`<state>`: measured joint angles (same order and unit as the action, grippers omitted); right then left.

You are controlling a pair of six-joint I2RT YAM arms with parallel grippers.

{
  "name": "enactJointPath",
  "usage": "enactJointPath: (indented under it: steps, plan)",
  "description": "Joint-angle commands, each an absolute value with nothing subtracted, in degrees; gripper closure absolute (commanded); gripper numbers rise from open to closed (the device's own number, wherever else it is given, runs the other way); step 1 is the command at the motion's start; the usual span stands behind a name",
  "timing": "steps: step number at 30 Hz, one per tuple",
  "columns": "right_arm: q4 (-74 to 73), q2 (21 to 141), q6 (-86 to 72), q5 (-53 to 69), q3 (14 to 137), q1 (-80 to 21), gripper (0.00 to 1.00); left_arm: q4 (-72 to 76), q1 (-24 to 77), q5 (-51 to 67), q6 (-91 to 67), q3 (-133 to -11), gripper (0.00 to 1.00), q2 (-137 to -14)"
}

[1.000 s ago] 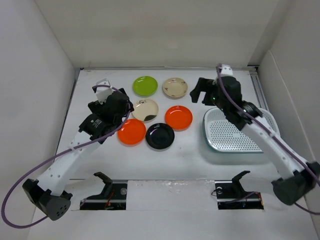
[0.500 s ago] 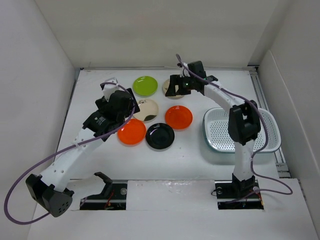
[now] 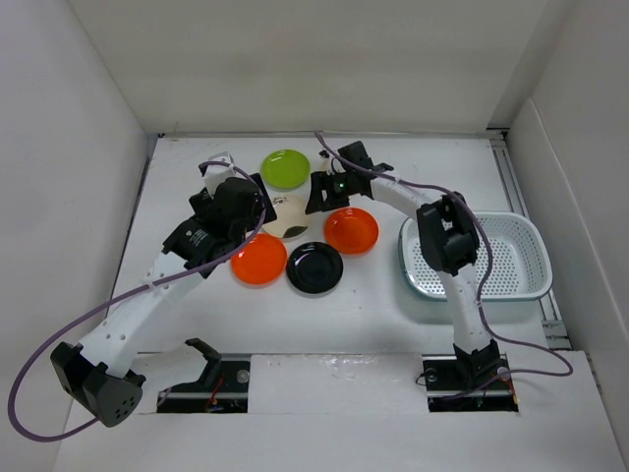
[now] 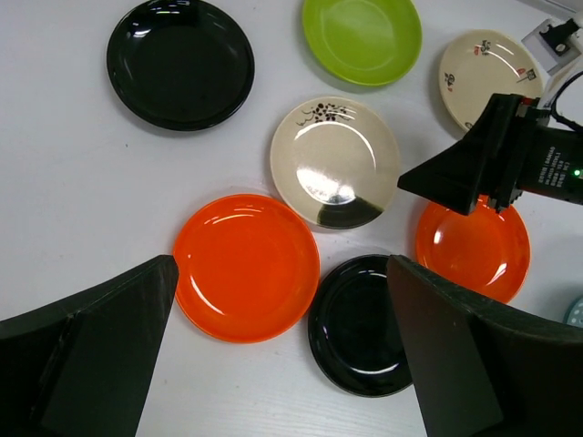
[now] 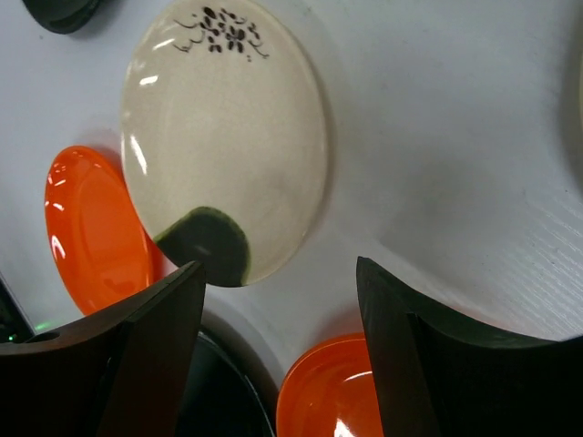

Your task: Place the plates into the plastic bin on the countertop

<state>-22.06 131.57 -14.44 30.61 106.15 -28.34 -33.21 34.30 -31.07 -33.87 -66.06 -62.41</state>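
Right arm [image 3: 378,184] hides the far cream plate [image 4: 483,77] (top view).

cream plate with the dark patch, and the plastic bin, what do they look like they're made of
The cream plate is probably glazed ceramic or melamine: it is glossy, with sharp light reflections and a painted dark motif. The plastic bin looks like moulded plastic with a matte finish, a white perforated floor and a pale teal-grey rim.

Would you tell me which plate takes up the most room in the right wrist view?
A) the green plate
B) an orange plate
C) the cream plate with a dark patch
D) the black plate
C: the cream plate with a dark patch spans the upper middle of that view, ahead of the right gripper.
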Motion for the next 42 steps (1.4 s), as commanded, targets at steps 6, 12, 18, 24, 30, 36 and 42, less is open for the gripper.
enactJointPath:
  steps: [6,12,18,24,30,36,42]
  plan:
    - [-20.03,136.84,-15.73,29.97,112.32,-28.48,0.41,-32.17,34.28,-30.5,-33.31,-67.24,0.0,-61.35]
    - [-20.04,139.48,-16.87,30.5,114.16,-28.48,0.53,-32.17,34.28,-31.03,-33.31,-67.24,0.0,-60.73]
    - [-20.65,142.46,-18.72,32.51,116.89,-28.48,0.67,-32.17,34.28,-31.03,-33.31,-67.24,0.0,-60.73]
    - [-20.65,143.79,-20.48,34.54,117.42,-28.48,0.82,-32.17,34.28,-31.03,-33.31,-67.24,0.0,-60.21]
    - [-19.25,139.05,-23.81,30.85,113.75,-27.95,1.0,-32.17,34.28,-31.03,-33.31,-67.24,0.0,-60.21]
    - [-16.7,126.86,-26.89,27.25,108.82,-27.42,1.0,-32.17,34.28,-31.03,-33.31,-67.24,0.0,-60.21]
    - [-14.67,110.59,-27.6,22.42,99.6,-25.05,1.0,-31.65,34.28,-30.41,-33.31,-67.24,0.0,-60.21]
